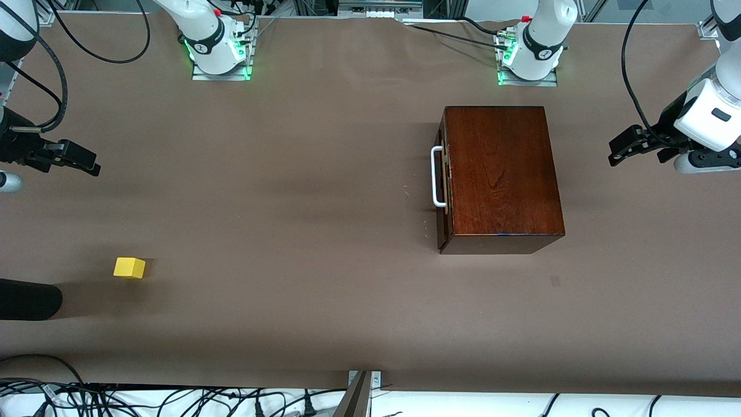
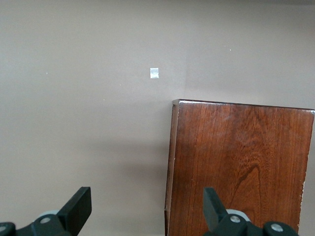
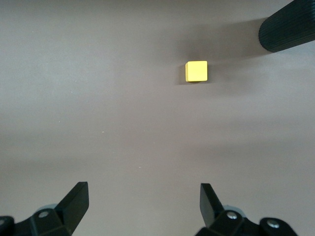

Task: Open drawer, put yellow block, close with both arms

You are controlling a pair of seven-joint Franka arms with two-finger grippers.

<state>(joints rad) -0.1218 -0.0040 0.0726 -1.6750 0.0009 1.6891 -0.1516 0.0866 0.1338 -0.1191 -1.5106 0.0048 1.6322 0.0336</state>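
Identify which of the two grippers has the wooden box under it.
The left gripper, open over the table's left-arm end: its wrist view shows the wooden box. The right gripper, also open, sees only the yellow block and a black rounded object.

Two white, rounded arms with dark grey joint rings. Left arm [image 1: 535,46] bolted to a metal base plate [image 1: 547,83], glowing green at the foot, with a red cap by the ring and a small round white mark on it. Right arm [image 1: 217,43] just the same. Black cables [image 1: 628,69] looping along both.

Left gripper [image 1: 618,152], over the left arm's end of the table: black and angular, under a white block [image 1: 709,119] with a dark slot and a grey cylinder [image 1: 692,164]. Right gripper [image 1: 81,162], over the right arm's end: black as well.

Seen from the wrists, left gripper [image 2: 147,196] and right gripper [image 3: 142,191] alike: wedge-shaped black fingers [image 3: 78,196] set wide apart, with silver screws [image 3: 43,214] in the mounts.
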